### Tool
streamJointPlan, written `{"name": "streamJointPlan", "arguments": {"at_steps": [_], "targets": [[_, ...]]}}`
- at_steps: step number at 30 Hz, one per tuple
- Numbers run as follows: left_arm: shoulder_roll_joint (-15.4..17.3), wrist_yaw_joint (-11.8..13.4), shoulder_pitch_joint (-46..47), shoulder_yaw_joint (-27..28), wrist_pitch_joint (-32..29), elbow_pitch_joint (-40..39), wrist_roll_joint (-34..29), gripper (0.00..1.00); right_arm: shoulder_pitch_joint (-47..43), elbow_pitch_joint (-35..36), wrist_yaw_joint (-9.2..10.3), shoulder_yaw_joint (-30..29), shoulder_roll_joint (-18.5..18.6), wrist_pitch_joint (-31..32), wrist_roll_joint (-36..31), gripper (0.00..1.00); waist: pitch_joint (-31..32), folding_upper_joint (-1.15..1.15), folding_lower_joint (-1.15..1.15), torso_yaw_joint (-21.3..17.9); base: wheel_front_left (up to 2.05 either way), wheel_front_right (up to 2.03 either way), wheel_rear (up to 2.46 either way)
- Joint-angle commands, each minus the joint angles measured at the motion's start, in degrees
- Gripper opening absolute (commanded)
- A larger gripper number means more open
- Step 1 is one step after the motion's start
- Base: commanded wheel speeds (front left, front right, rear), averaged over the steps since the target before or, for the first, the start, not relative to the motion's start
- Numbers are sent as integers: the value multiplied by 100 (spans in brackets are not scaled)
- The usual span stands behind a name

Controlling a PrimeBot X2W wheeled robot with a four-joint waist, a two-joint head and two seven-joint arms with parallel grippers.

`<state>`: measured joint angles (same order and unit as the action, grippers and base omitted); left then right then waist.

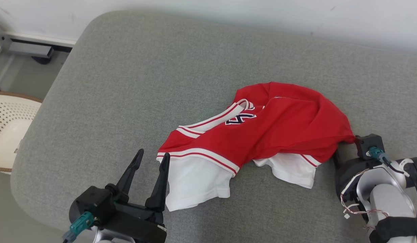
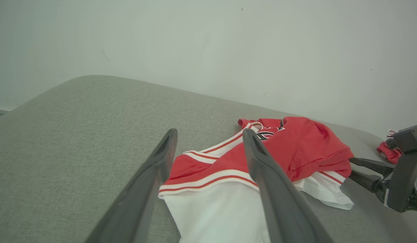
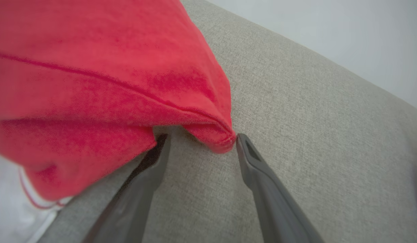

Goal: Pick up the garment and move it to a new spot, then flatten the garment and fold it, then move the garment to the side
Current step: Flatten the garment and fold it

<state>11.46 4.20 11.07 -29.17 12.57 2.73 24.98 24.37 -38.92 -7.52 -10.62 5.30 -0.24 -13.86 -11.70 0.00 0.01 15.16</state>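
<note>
Crumpled red-and-white cloth garment awaiting pickup.
Left gripper, right gripper gape empty: bite white hem and red corner deeply before lifting.

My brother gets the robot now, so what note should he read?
Left hand: open, empty, fingertips by the white edge of the shirt.
Right hand: open, one finger on each side of the shirt's red corner, not gripping it.
Shirt: crumpled on the grey cushion.
Done: no flattening or fold shows yet.
Left: grip the shirt, move it, flatten it, fold it, put it to the side.
</note>
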Motion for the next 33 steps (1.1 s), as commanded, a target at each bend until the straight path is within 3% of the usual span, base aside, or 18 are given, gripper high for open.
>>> {"name": "streamJointPlan", "arguments": {"at_steps": [1, 4, 5, 6, 7, 14, 20, 26, 33], "targets": [[24, 13, 89, 4, 12, 12, -46, 100, 135, -80, 4, -25, 46, -50, -84, 100, -115, 0, -1, 92, 0, 0, 0], [0, 11, 109, -12, 21, 49, -23, 100, 238, -203, 4, -50, 57, -78, -131, 100, -163, 0, -1, 126, 0, 0, 0], [-9, 6, 111, -18, 26, 58, -15, 100, 268, -245, 4, -55, 55, -93, -146, 67, -172, 0, -1, 133, 0, 0, 0], [-16, 3, 113, -22, 32, 73, -10, 100, 297, -283, 4, -54, 54, -110, -156, 19, -178, 0, -1, 140, 0, 0, 0], [-27, -1, 118, -26, 41, 88, 4, 100, 318, -321, 4, -51, 52, -115, -153, 0, -179, 0, -1, 146, 0, 0, 0], [-45, 4, 123, -33, 63, 187, 56, 100, 280, -362, 5, -26, 33, -251, -113, 0, -114, 0, -1, 112, 0, 0, 0], [4, 42, 57, -11, 51, 207, 88, 100, 51, 146, 5, -100, -3, -389, 26, 0, 9, 0, -1, -66, 0, 0, 0], [50, 70, -2, -4, 36, 176, 125, 100, -421, 1450, 5, 54, -43, -221, 295, 0, 124, 0, -1, -306, 0, 0, 0], [64, 49, -48, -40, 9, 202, 175, 100, -1378, 3346, 5, 166, 113, 636, 566, 0, 259, 0, -1, -592, 0, 0, 0]]}}
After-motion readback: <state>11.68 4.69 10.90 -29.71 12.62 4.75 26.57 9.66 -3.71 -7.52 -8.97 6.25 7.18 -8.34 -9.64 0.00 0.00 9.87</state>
